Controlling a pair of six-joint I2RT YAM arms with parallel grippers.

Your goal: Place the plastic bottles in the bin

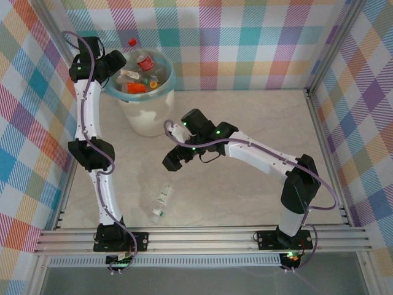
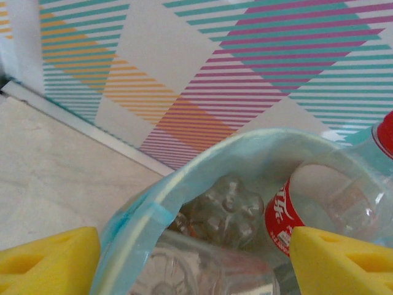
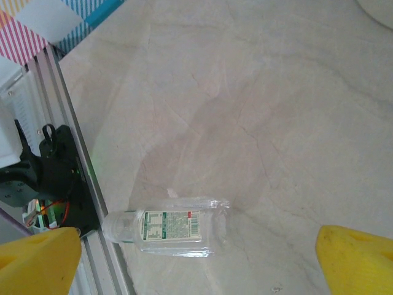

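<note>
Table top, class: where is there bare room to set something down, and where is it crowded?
Bare: the table between the bin and the right wall; also between the lying bottle and the right arm's base. Crowded: inside the bin, packed with bottles.

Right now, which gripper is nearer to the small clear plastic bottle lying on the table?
Right. The right gripper hovers close by the bottle; the left gripper is far off, over the cream-white round bin.
</note>
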